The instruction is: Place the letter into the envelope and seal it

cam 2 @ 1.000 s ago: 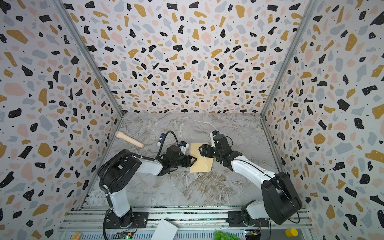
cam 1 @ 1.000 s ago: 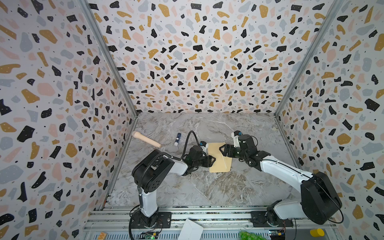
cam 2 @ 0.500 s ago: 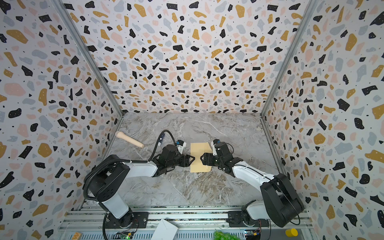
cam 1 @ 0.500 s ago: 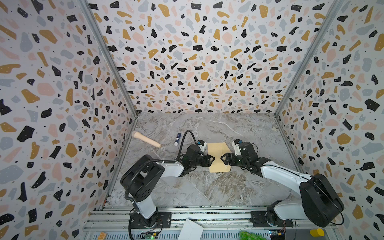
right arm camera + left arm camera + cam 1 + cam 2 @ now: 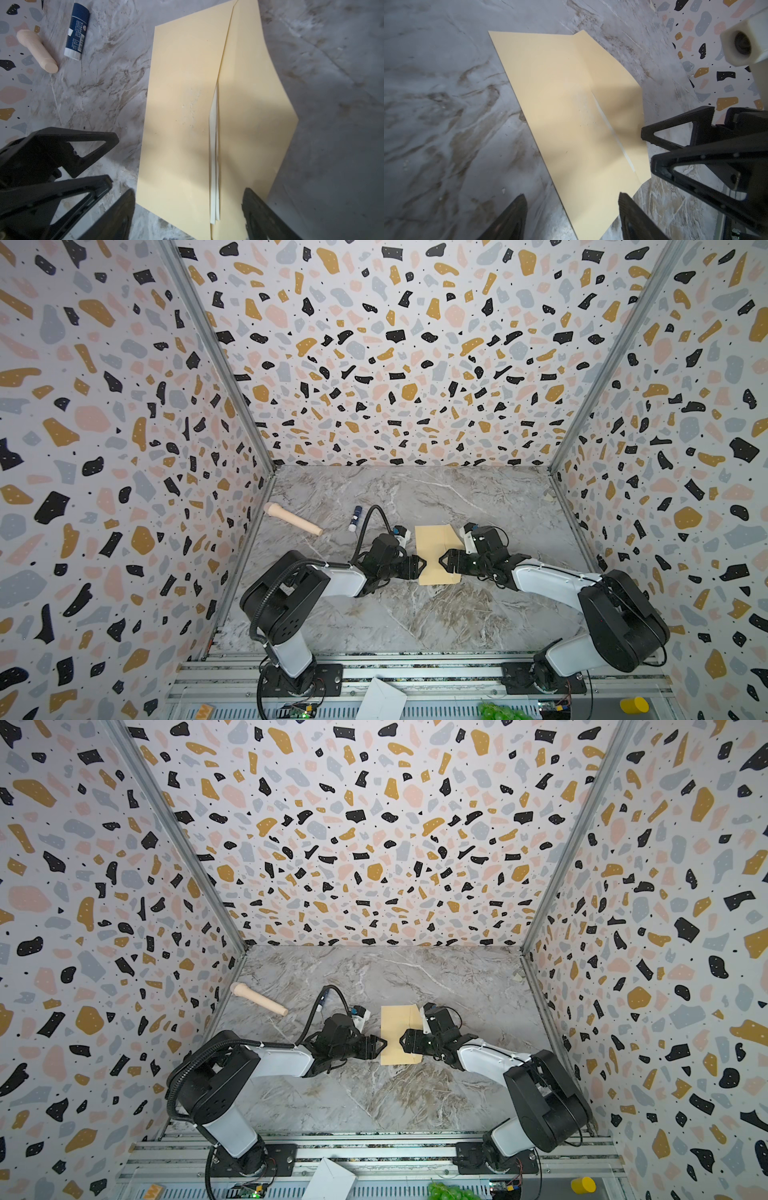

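One envelope lies flat mid-worktop, flap open, pale edges of the letter showing at its mouth. My left jaws and right jaws face each other across it, both spread wide, gripping nothing. Farther left lie a blue tube and a wooden peg.

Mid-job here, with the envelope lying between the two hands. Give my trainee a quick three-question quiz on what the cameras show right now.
1. Fill in: the left hand and the right hand both stand ____, holding nothing.
2. True or false: the envelope has its flap folded shut.
3. Where is the letter? A) tucked in the envelope, a thin pale edge showing at the mouth; B) lying loose beside the envelope; C) gripped in the right hand.
Key: 1 open; 2 false, the flap lies open; 3 A.
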Controlling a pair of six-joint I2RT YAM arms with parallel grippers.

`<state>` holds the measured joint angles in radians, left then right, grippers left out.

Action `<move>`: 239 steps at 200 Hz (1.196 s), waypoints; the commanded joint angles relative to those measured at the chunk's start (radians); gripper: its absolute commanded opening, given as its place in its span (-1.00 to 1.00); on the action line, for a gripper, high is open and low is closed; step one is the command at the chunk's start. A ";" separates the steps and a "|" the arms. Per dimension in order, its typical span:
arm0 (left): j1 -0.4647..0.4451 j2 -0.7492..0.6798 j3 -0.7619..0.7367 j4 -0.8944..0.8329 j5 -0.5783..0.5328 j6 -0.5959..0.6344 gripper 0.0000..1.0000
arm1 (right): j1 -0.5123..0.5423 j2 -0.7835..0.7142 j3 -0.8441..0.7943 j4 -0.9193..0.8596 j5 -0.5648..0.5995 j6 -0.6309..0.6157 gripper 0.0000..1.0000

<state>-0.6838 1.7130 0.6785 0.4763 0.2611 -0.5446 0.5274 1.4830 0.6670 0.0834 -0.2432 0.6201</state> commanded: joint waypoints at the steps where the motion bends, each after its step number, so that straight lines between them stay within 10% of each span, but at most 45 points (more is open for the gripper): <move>1: -0.002 0.027 -0.008 0.049 0.021 -0.009 0.40 | 0.000 0.006 0.037 0.018 -0.012 0.010 0.63; 239: -0.023 0.121 -0.018 0.160 0.051 -0.061 0.27 | 0.051 0.113 0.022 0.104 -0.114 0.092 0.64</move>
<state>-0.6933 1.8130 0.6785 0.6247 0.3031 -0.5930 0.5648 1.5867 0.6720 0.1970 -0.3470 0.6926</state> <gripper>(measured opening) 0.635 0.818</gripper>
